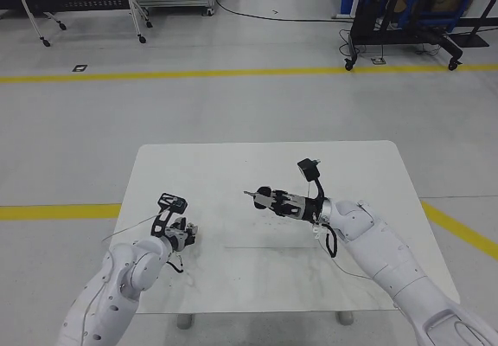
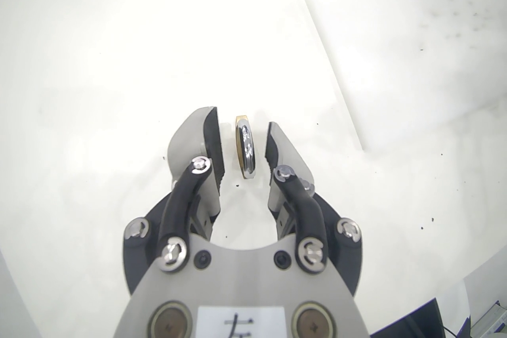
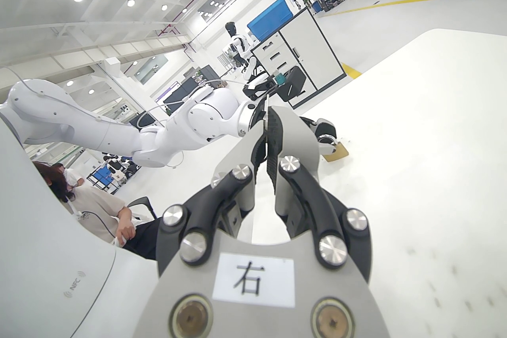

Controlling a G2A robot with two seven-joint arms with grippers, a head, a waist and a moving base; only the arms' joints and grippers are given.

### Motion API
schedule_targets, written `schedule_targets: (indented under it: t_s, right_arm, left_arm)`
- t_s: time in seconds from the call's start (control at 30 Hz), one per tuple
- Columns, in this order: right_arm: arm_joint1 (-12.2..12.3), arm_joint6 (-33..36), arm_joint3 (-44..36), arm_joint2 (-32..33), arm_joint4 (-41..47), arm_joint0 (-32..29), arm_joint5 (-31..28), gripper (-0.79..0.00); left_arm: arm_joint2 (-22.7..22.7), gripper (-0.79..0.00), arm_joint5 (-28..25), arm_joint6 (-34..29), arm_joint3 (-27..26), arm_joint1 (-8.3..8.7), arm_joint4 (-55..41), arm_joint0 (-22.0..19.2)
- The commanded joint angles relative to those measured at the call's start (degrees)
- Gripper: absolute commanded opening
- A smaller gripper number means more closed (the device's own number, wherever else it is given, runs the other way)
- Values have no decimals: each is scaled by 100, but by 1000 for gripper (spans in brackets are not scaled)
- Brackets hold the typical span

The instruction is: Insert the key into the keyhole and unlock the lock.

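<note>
The left gripper (image 2: 242, 123) sits low over the white tabletop (image 1: 361, 164), its fingers partly open and holding nothing. The small brass padlock with a chrome shackle (image 2: 246, 149) stands on edge between them, flat faces toward the pads, a gap on each side, its long axis running along the fingers. Farther out and to the right, well apart, the right gripper (image 3: 268, 117) has its fingers pressed together on a thin metal key (image 1: 249, 194), whose blade points leftward across bare tabletop.

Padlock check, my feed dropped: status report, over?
Left gripper open, straddling brass-and-chrome padlock standing on edge on white table, not touching. Right gripper shut on small metal key, off the table. Nothing between them.
</note>
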Motion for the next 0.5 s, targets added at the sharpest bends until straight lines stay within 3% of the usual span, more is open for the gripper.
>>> schedule_targets:
  t_s: [0.0, 0.1, 0.37, 0.47]
  right_arm:
    - [0, 0, 0, 0, 0, 0, 0, -785]
    - [0, 0, 0, 0, 0, 0, 0, -785]
    - [0, 0, 0, 0, 0, 0, 0, -785]
    - [0, 0, 0, 0, 0, 0, 0, -785]
  left_arm:
    - [-43, -499, 3, -25, -80, 8, 12, 67]
    - [-116, -517, 28, -53, -222, 23, 48, 187]
    - [-244, -748, -21, -28, -408, 39, 43, 339]
    - [-202, -785, -83, -16, -254, 23, -3, 201]
